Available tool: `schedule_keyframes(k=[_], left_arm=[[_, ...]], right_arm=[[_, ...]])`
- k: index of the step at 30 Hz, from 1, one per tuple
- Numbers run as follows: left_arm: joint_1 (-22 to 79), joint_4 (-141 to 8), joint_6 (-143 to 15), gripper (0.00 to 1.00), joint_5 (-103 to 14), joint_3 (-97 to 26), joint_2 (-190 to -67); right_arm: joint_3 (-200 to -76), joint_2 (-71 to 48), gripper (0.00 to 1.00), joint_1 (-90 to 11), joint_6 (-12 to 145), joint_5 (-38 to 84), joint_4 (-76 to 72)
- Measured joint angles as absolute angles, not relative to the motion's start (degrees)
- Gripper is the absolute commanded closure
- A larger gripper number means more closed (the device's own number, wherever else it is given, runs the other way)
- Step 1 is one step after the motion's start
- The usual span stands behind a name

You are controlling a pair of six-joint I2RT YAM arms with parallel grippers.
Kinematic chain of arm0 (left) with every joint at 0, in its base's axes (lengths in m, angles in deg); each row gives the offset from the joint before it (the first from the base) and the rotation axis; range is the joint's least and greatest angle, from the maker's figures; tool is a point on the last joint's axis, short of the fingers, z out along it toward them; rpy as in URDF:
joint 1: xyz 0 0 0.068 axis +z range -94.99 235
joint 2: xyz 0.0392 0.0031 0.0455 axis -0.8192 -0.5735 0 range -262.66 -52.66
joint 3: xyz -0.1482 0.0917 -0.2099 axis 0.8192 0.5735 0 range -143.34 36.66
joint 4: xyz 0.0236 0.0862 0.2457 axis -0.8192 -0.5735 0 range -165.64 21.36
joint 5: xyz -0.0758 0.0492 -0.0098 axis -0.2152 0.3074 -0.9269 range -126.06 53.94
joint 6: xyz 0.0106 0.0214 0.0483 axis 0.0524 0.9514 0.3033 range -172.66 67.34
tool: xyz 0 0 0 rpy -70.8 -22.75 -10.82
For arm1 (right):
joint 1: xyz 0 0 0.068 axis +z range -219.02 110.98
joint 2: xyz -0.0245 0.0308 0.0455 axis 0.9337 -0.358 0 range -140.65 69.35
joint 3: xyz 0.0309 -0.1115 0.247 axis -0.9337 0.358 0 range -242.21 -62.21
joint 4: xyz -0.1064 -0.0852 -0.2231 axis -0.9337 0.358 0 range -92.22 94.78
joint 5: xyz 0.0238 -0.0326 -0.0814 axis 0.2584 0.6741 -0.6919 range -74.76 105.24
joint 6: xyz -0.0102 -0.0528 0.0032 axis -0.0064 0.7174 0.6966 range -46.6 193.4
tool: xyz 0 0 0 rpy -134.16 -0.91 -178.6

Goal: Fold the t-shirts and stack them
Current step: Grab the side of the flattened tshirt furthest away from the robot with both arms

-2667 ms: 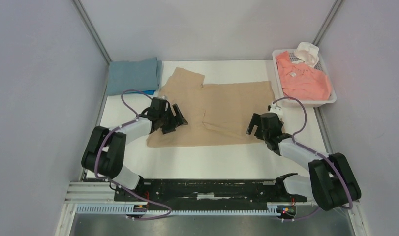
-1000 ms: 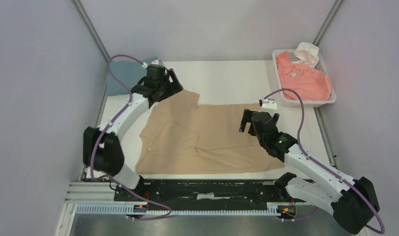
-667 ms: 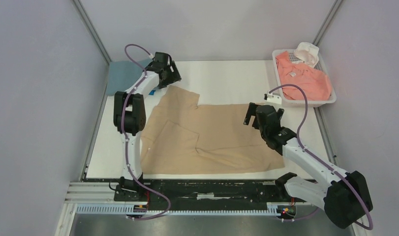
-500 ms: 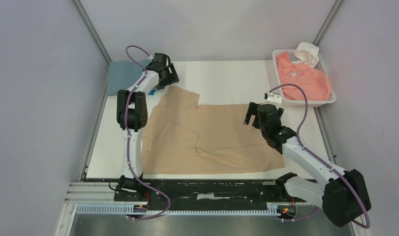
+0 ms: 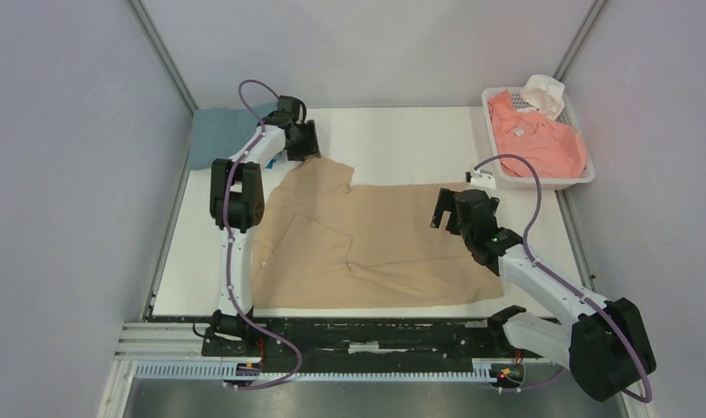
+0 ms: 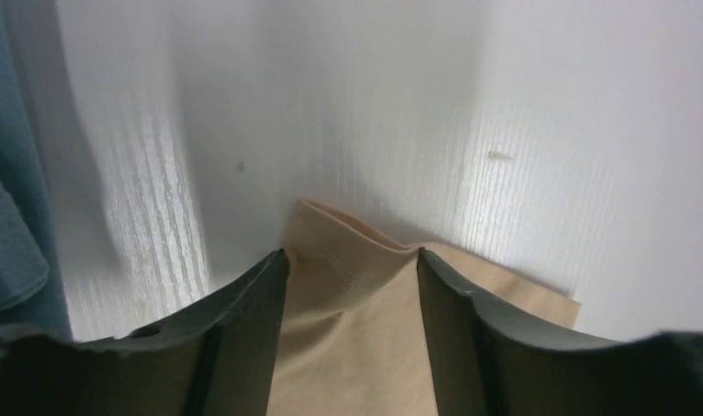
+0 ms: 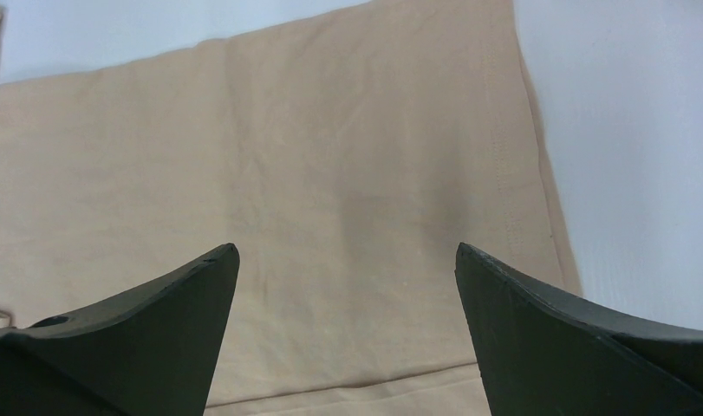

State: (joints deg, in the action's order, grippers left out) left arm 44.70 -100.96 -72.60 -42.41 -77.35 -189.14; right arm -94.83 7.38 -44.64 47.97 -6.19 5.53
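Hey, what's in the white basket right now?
A crumpled pink shirt fills the basket, with a white item at its far rim. Anything beneath the shirt is hidden.

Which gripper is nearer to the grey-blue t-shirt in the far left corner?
Left. The left gripper is closing on a corner of the tan t-shirt just beside the grey-blue t-shirt; the right gripper is open above the tan t-shirt's right part, much farther away.

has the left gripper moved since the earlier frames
Yes. The left gripper moved toward the far side, ending right beside the grey-blue t-shirt, which stayed in its far left corner.
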Motion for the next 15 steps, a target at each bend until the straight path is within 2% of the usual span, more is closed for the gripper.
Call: schedule_keyframes(k=[3, 5, 7, 15], left_arm=[[44.22, -102.09, -71.25, 0.58, -42.04, -77.4, -189.23], [43.8, -102.95, -70.9, 0.75, -40.75, -77.62, -189.39], [43.39, -103.97, -70.46, 0.97, -39.22, -78.69, -189.95], [42.75, -105.66, -70.39, 0.98, -35.26, -79.56, -190.22]], right_arm=[[-94.3, 7.38, 0.02, -44.84, 47.97, -6.0, 5.53], [-94.19, 7.38, 0.02, -44.93, 47.99, -5.97, 5.59], [-94.19, 7.36, 0.02, -45.04, 47.99, -6.0, 5.48], [-98.04, 1.21, 0.02, -46.72, 47.9, -9.34, 7.78]])
